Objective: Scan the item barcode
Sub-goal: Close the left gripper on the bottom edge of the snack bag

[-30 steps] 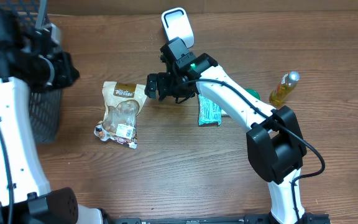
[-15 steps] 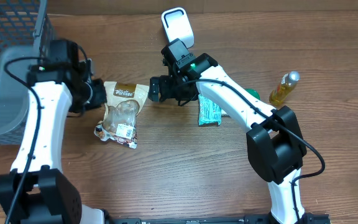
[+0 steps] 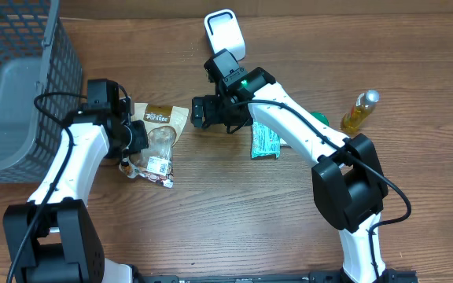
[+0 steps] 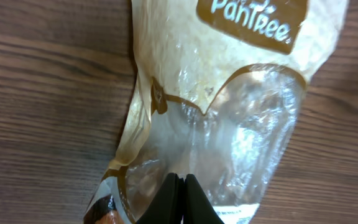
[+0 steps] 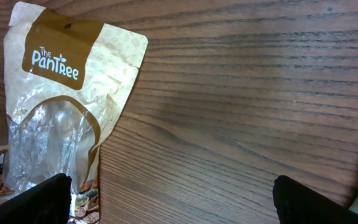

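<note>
Swinging in from the basket [image 3: 18, 75] at the counter's [image 3: 234, 220] 10 o'clock corner, the left arm has come across to the pouch [image 3: 160, 135], while the right arm has barely shifted. Seen from overhead there is one snack pouch, one wire basket, one white scanner [image 3: 225, 31] at 12 o'clock, one teal packet [image 3: 263, 141] just toward 3 o'clock of centre, and one yellow bottle [image 3: 359, 112] farther out at 3 o'clock.

The pouch lies flat on the counter toward 9 o'clock of centre. Its long axis runs roughly 12 to 6, tipped slightly toward 7. The printed brand header is at the 12 o'clock end and a white label [image 3: 158, 164] is near the 6 o'clock end.

The left tool [image 4: 180, 186] is closed tip to tip over the pouch's clear window; whether it pinches the film cannot be told. The right tool [image 5: 176, 199] stands spread wide over bare wood, gripping nothing, with the pouch at its 9 o'clock.
</note>
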`<state>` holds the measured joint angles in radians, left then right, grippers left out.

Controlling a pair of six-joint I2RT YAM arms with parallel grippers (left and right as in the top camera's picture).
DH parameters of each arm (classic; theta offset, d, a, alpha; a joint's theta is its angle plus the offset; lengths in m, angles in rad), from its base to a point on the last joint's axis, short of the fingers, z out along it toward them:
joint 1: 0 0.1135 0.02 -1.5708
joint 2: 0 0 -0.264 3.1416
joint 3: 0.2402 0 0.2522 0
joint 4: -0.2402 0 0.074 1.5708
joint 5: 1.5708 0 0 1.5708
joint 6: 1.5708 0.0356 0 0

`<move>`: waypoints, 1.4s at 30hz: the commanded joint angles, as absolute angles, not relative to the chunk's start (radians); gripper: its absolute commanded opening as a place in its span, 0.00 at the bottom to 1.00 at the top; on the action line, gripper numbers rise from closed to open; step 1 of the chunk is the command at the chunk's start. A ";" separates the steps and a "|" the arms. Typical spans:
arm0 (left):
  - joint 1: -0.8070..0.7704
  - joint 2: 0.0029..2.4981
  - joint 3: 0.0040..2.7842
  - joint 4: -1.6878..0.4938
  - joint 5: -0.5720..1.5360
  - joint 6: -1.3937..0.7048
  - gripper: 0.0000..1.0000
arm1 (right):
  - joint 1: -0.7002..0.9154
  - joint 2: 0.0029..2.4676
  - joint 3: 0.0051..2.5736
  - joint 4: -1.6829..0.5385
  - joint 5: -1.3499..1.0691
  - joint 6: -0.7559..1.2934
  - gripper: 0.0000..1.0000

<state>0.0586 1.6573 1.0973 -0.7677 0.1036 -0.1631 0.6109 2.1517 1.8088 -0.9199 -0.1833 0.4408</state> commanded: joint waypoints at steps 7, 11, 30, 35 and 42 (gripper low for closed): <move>0.056 1.664 0.965 -0.681 0.101 -0.207 0.07 | 0.610 2.150 1.821 -0.917 -0.173 0.441 1.00; 0.056 1.664 0.919 -0.640 0.101 -0.218 0.08 | 0.610 2.150 1.821 -0.917 -0.173 0.441 1.00; 0.026 1.664 0.912 -0.579 0.266 -0.135 0.09 | 0.610 2.150 1.821 -0.911 -0.173 0.441 1.00; -0.022 1.664 0.923 -0.582 0.267 -0.076 0.12 | 0.610 2.150 1.821 -0.911 -0.173 0.441 1.00; -0.080 1.664 0.953 -0.589 0.266 -0.002 0.18 | 0.610 2.150 1.821 -0.911 -0.173 0.441 1.00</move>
<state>-0.0620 1.6573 0.9226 -0.5880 0.2470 -0.0635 0.6109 2.1517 1.8088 -0.9157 -0.1783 0.4412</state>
